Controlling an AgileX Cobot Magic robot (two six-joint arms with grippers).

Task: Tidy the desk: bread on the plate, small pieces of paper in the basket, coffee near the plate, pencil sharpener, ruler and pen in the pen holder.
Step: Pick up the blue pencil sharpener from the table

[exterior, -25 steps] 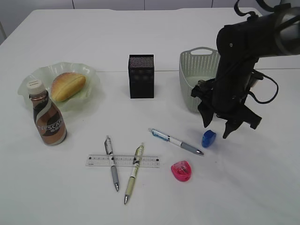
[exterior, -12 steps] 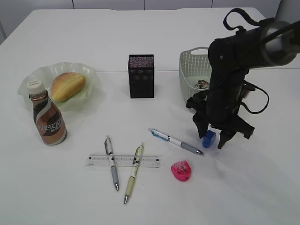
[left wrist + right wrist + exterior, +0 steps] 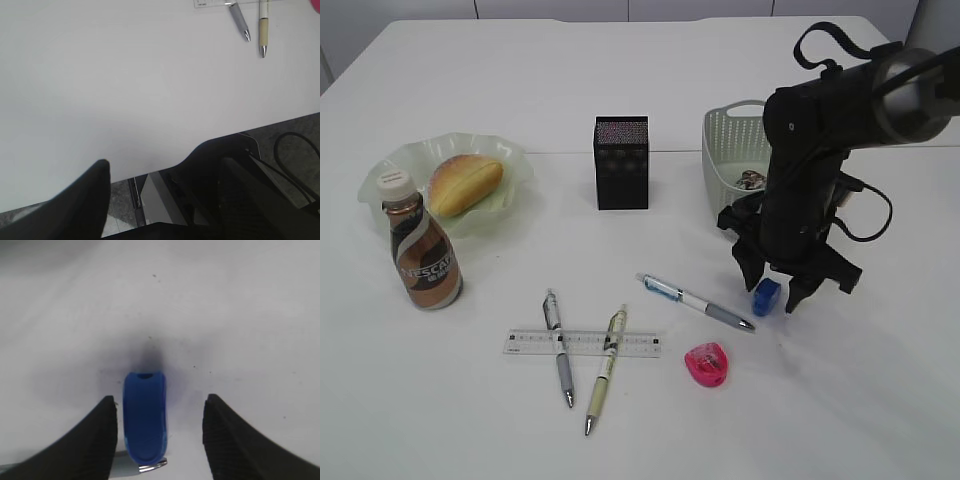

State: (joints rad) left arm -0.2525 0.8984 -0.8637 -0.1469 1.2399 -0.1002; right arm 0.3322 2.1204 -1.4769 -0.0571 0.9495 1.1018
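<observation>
Two sharpeners, three pens and one ruler are not put away yet, so the pen-holder part looks like the step in hand. Far left on the desk (image 3: pixel 620 70), Nescafe coffee bottle (image 3: pixel 423 250) stands upright just in front of the green wavy plate (image 3: pixel 515 160), touching or nearly so, with the bread (image 3: pixel 466 184) lying in the plate; both look done, judging by placement. Front centre, clear ruler (image 3: pixel 582 343) lies flat with a grey pen (image 3: pixel 558 347) and a cream pen (image 3: pixel 606 366) crossed over it, so the pens probably need lifting first. Black mesh pen holder (image 3: pixel 621 163) stands upright mid-desk, apart from everything; cannot see inside it. A white-barrelled pen (image 3: pixel 695 301) lies at a slant right of centre, pink pencil sharpener (image 3: pixel 708 363) in front of it. Blue pencil sharpener (image 3: pixel 766 296) sits on the desk between the jaws of the right gripper (image 3: pixel 772 297), which points straight down over it; wrist view shows both fingers spread either side with a gap on the right side, so jaws unclenched, nothing grasped yet, lined up for a pinch across the narrow width. Grey-green basket (image 3: pixel 720 150) sits behind the right arm, some small scraps visible inside. Left gripper (image 3: pixel 165 200) hangs off the near desk edge, parked clear, fingers spread and empty.
</observation>
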